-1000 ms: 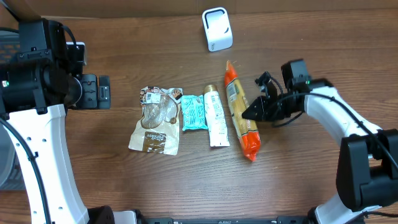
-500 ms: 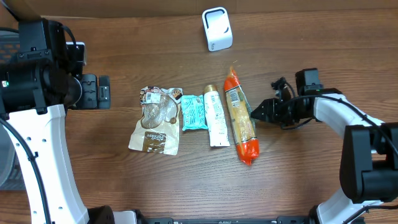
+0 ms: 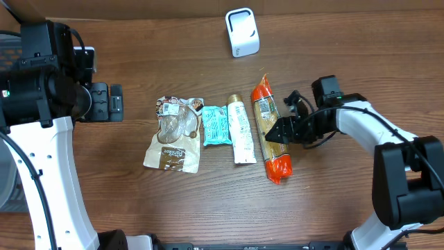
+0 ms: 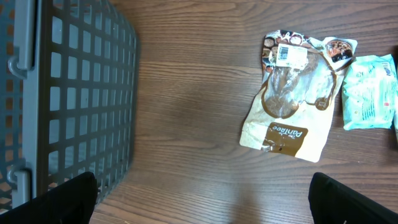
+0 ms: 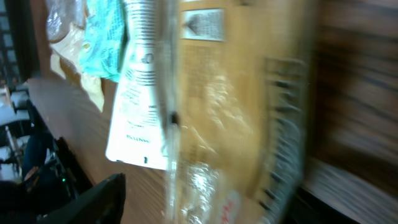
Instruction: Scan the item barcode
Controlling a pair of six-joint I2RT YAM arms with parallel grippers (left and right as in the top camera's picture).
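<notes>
The middle of the bench [image 3: 333, 208] is taken up by a tight row, brown pouch [image 3: 175, 135], teal packet [image 3: 216, 125], tube [image 3: 241, 129] and orange-ended packet [image 3: 270, 135], with hardly a gap left to slip through. The row's right side is blocked by the right claw [image 3: 277, 130], pressed up to the orange-ended packet. Bare wood is offered in front of the row, behind it up to the white scanner [image 3: 242, 32], and between pouch and grey basket [image 4: 62, 93].

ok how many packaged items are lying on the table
4, in a row from left to right: brown pouch, teal packet, white tube, orange snack bag. They barely overlap, so none seems hidden.
</notes>
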